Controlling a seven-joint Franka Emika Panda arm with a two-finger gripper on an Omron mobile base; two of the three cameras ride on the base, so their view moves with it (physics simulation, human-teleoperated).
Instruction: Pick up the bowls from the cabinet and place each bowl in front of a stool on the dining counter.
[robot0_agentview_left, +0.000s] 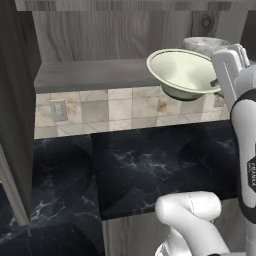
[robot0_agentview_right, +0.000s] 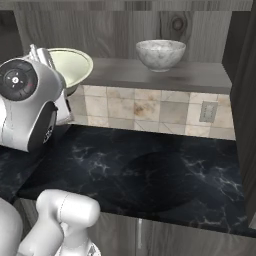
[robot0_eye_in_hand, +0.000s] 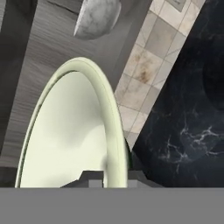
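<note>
Clamped on the rim of the glossy cream round bowl, the gripper has its two dark finger tips closed on either side of the bowl's wall, one inside and one outside. In the hand view the bowl's pale hollow spreads up and away from the gripper. The left base view shows the same cream bowl tipped, its opening turned toward the camera, held clear of the grey-brown wood-grain cabinet shelf and out past the shelf's front edge, with the white arm just beside it. In the right base view the cream bowl peeks from behind the arm's round white and dark joint.

Beyond the gripper, farther along the shelf, the mottled grey-white marble-like round bowl stands upright, well apart from the held bowl; in the hand view it sits past the cream bowl's far rim, and in the left base view only its top shows behind the cream bowl.

Below the gripper and the shelf runs a band of beige and grey square wall tiles with a pale wall outlet, and under that lies the black white-veined marble counter. The cabinet's wood-grain back panel rises behind both bowls.
</note>
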